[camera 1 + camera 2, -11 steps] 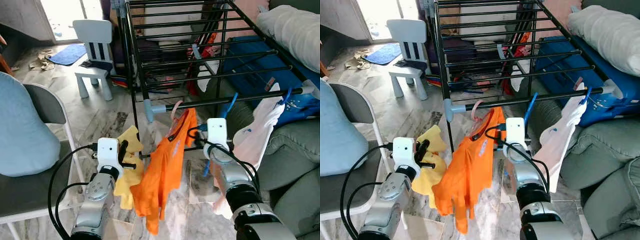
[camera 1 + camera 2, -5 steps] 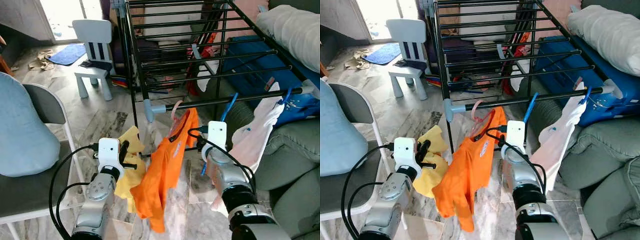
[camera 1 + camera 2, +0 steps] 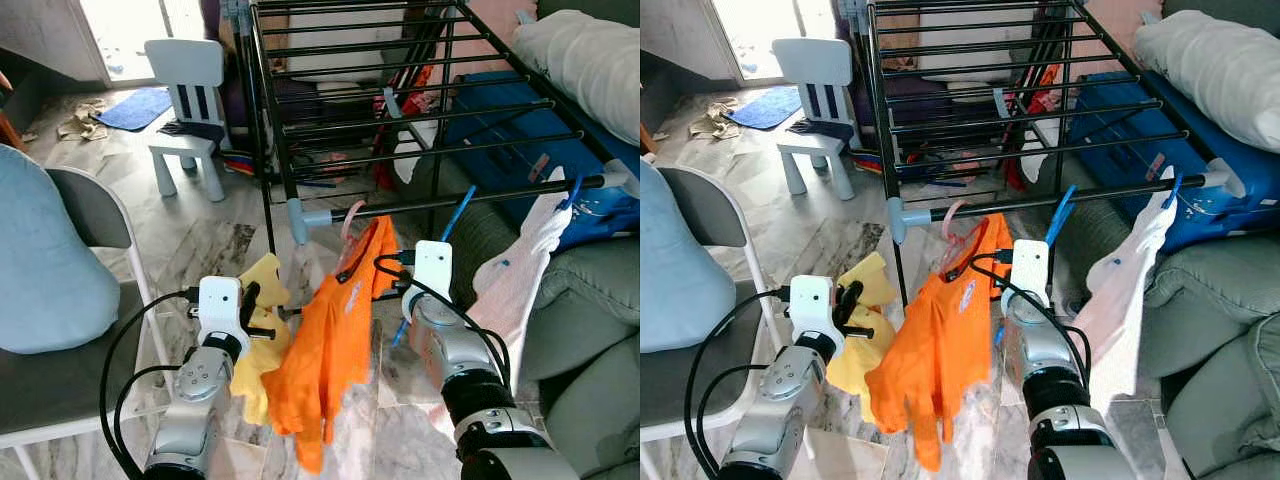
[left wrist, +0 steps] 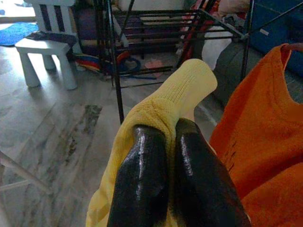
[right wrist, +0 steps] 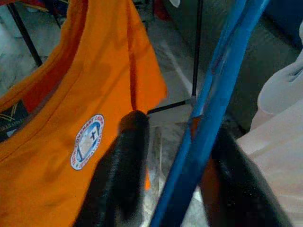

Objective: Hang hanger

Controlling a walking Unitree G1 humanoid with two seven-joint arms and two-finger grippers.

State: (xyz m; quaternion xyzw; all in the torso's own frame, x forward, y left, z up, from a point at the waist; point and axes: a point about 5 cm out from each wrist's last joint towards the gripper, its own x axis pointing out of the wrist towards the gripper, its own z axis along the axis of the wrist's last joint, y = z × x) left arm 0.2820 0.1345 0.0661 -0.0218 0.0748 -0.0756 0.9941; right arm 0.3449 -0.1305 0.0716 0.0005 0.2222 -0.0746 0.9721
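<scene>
— Since a second ago, what has shifted?

— Only a little. Right hand point(image 5: 175, 184) has drawn back slightly, and the orange shirt point(image 3: 325, 350) swings lower and closer to it than half a second ago. The white garment point(image 3: 520, 280) on the same rail has swayed too. Left hand point(image 4: 175, 189) hasn't budged.

— What is each hand doing?

— The right hand's fingers point(image 5: 125, 161) stand apart on either side of a blue hanger point(image 5: 208, 109), with the shirt's collar just beside one finger. Whether they actually press on the blue hanger, I cannot tell. The left hand is closed on a yellow cloth point(image 4: 165, 113), held low beside the shirt.

— And where is the hanger the task wants hung?

— The pink hanger point(image 3: 352, 215) carrying the orange shirt has its hook over the front rail point(image 3: 480, 198) of the black drying rack point(image 3: 400, 90), near the grey corner joint. It looks hung already, I'd judge, though the seating is too small to confirm.

— What could go wrong?

— The right hand sits beside the shirt with the blue hanger between its fingers. Pulling out crookedly could snag fabric and drag the pink hook off the rail, or knock the blue one loose. The shirt's swinging adds to that.
</scene>
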